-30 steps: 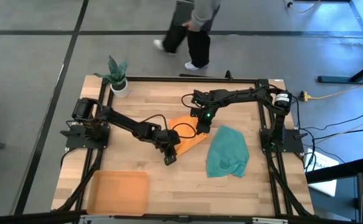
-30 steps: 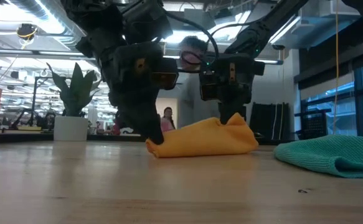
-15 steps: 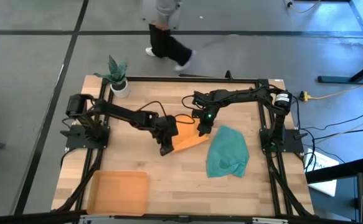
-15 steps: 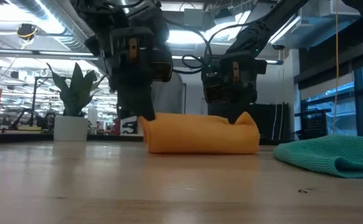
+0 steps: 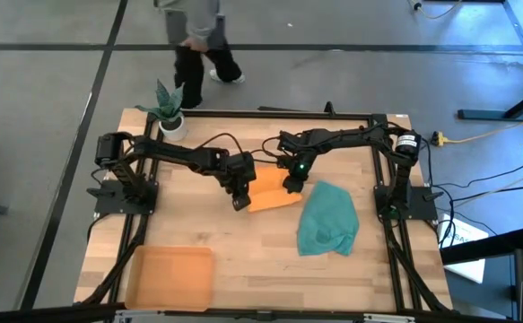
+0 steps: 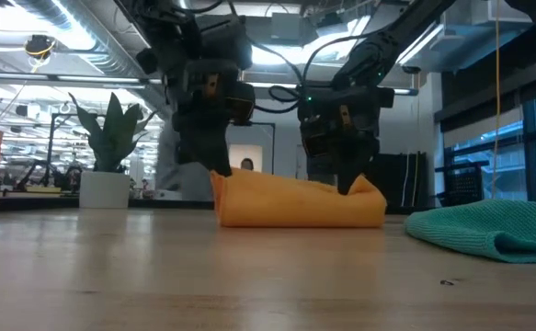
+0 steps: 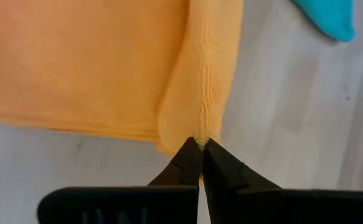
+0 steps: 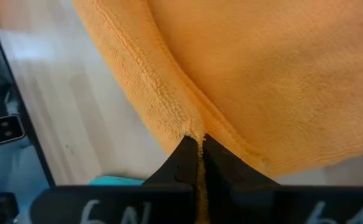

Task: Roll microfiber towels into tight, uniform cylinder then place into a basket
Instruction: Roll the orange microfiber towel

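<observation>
Rolling the orange towel (image 5: pixel 270 193) with both arms now. A second ago it lay as a loose wedge, left end low at mid-table; we've since swung that end up and across, so the towel sits as a short, squat bundle mid-table, roughly level in the low view. Left gripper (image 7: pixel 200 151) is pinched shut on the hem at the bundle's left end; right gripper (image 8: pixel 195 147) is pinched shut on the hem at the right end, and hasn't shifted. Wrist views show both fingertips biting only a thin fold of edge, not the bulk.

Our read: that's one fold or first turn, not a tight cylinder yet; top surface still sags between the two grips. More turns needed, and thin grips could slip.

Teal towel (image 5: pixel 326 218) lies crumpled just right of the orange one, untouched. Basket (image 5: pixel 169 277) sits at the near-left corner, well apart, nothing in it. Plant pot (image 5: pixel 171 124) stands at the far-left corner. A person (image 5: pixel 198 40) walks past beyond the table.
</observation>
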Tool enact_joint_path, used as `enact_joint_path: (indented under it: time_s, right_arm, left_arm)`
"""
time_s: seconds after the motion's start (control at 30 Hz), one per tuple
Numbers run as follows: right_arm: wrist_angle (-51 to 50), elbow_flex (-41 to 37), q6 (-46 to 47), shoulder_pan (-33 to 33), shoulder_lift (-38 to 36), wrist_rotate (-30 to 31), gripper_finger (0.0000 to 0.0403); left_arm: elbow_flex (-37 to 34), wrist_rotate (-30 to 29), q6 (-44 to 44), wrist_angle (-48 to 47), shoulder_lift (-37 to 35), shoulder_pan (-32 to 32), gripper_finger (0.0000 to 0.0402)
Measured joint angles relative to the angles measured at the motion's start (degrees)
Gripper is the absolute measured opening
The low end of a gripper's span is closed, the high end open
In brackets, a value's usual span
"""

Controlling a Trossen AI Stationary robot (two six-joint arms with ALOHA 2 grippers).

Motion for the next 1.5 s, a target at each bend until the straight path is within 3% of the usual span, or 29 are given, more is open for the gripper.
enact_joint_path:
  time_s: [0.4, 0.67, 1.13, 1.5]
  right_arm:
    - [0.1, 0.0, -0.15, 0.0, 0.0, 6.18, 0.0012]
    - [0.42, -0.04, -0.15, 0.06, 0.0, 5.66, 0.0021]
    - [1.08, -0.07, -0.45, 0.04, 0.0, 7.68, 0.0107]
    - [1.28, -0.07, 1.18, 0.04, 0.0, 7.48, 0.0172]
  left_arm:
    - [0.13, -3.39, 3.32, 0.42, 1.83, 0.23, 0.0]
    - [0.03, -6.36, 3.87, 0.76, 2.56, 0.24, 0.0]
    - [0.0, -10.52, 3.9, 0.86, 2.56, 0.09, 0.0003]
    - [-0.02, -12.75, 3.44, 0.99, 2.56, 0.2, 0.0075]
